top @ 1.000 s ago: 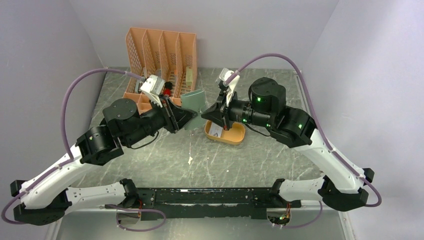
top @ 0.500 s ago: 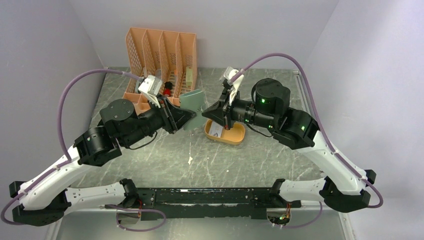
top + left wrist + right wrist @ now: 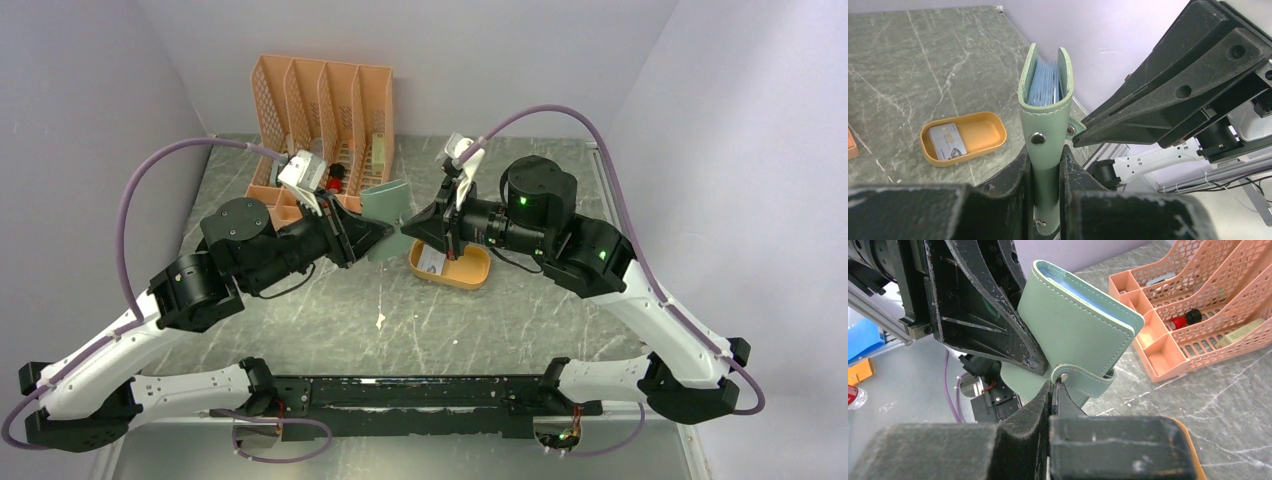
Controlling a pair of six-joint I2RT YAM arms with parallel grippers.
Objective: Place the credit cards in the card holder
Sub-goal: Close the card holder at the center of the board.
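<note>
Left pincer (image 3: 1044, 156) clamped the wallet (image 3: 1044, 120) upright; right pincer (image 3: 1053, 386), closed, perhaps nipped its snap tab (image 3: 1089, 380); a gentle outward peel looked best.

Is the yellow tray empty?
No, one pale credit card lies flat inside the yellow tray.

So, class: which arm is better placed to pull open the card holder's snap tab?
Right: the right gripper is shut right at the snap tab, while the left gripper is occupied holding the card holder.
</note>
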